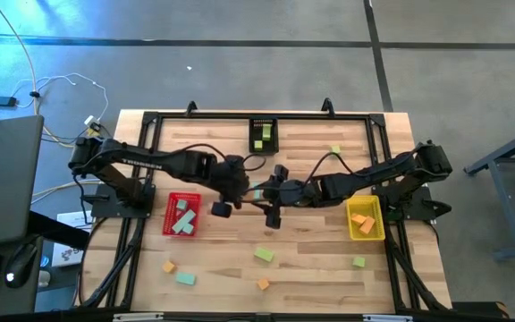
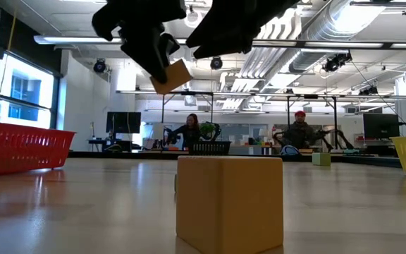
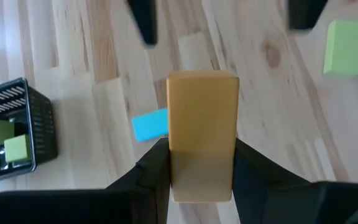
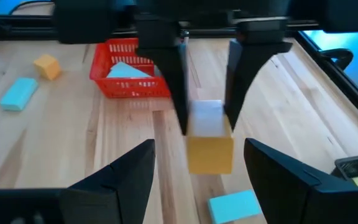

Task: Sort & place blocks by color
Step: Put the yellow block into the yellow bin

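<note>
Left gripper (image 1: pixel 224 207) clamped on an orange block (image 3: pixel 202 134) above mid-table.

From the left: the red bin (image 1: pixel 181 215) holds mint-teal blocks; the left gripper holds its orange block in the air; a mint-teal block (image 3: pixel 150 125) lies on the table below; the right gripper (image 1: pixel 274 215) faces it, fingers apart and empty; the yellow bin (image 1: pixel 365 219) holds orange blocks.

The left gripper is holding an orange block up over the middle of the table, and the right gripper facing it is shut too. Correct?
Not quite. The left gripper does hold the orange block above the table, but the right gripper is open: the right wrist view shows its fingers spread wide on either side of the block, touching nothing.
</note>
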